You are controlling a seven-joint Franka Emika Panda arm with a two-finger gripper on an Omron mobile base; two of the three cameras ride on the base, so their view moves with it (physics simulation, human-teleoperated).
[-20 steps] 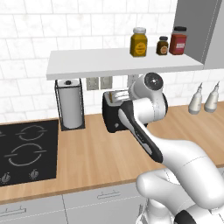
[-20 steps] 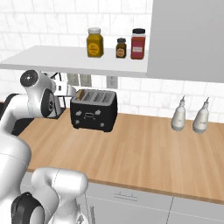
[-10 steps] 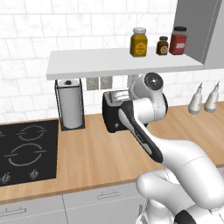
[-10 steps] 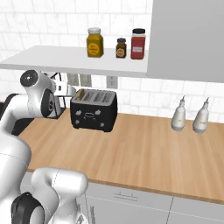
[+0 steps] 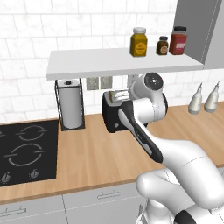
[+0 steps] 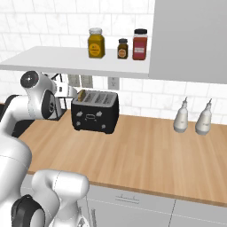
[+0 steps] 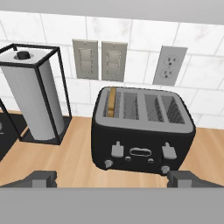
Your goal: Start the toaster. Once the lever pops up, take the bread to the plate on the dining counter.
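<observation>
We see the toaster (image 7: 142,131) standing on the wood counter (image 6: 146,155) against the white-tiled wall, just beside the paper-towel roll (image 7: 30,100) in its black wire stand. The bread (image 7: 112,101) sits upright in the leftmost of the 4 slots as the hand view shows them, its upper edge standing proud of the slot. We judge that it is placed so because toasting has not begun: both front levers (image 7: 117,150) sit high on the face.

The gripper (image 7: 111,179) faces the toaster's front from a short way off, its 2 fingertips (image 7: 41,178) spread as wide as they go and holding nothing. We judge that this stance lines the hand up with the left lever, the one under the loaded slot, ready to press it down.

3 jars (image 5: 138,42) stand on the shelf above, and 2 pale bottles (image 6: 181,117) stand well apart to the right. Small white marks show on the toaster's front, but no brand, label or writing can be read on any of these things.
</observation>
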